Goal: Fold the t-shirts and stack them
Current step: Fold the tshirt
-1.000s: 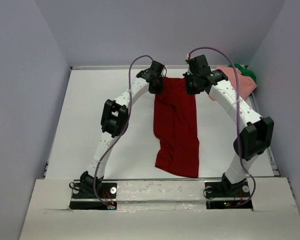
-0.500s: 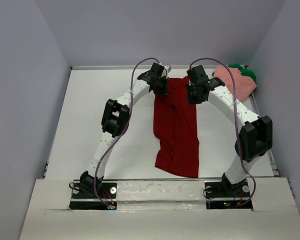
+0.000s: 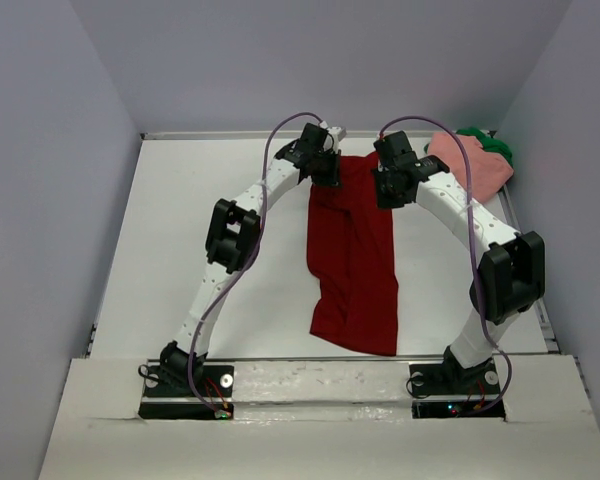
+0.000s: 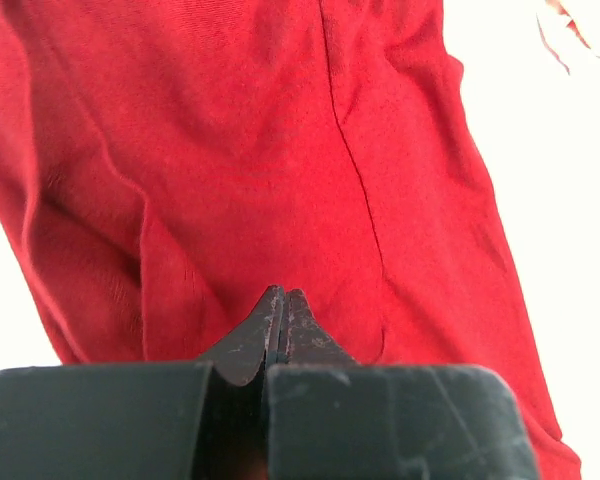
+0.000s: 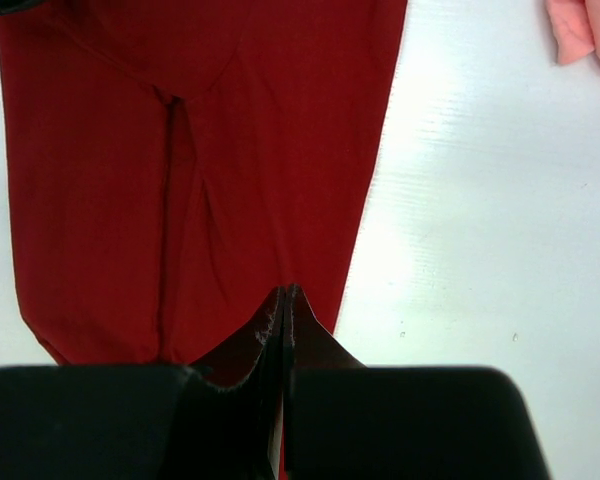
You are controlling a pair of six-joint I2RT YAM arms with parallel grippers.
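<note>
A white table (image 3: 180, 240) is seen from above, enclosed by pale grey walls. On the left, the left arm is stretched from its base at the near edge to the far middle of the table. The left gripper (image 3: 324, 172) is held over the far left corner of a dark red t-shirt (image 3: 352, 260). In the left wrist view, the fingers of this gripper (image 4: 282, 296) are pressed tight together, and the red cloth (image 4: 260, 150) is seen beneath their tips, with nothing pinched between them.

The dark red t-shirt is laid in the centre of the table as a long narrow strip, folded lengthwise, running from the far side towards the near edge. Its near end is slightly skewed and lies close to the arm bases.

The right gripper (image 3: 388, 188) is held over the far right corner of the same shirt. In the right wrist view its fingers (image 5: 285, 293) are clamped together too, with the red cloth (image 5: 180, 150) lying below the tips.

Further right, a salmon pink t-shirt (image 3: 470, 165) is heaped in the far right corner of the table, apart from the red one; its edge (image 5: 580, 30) is glimpsed in the right wrist view. A green t-shirt (image 3: 495, 148) is bundled just behind it, touching it.
</note>
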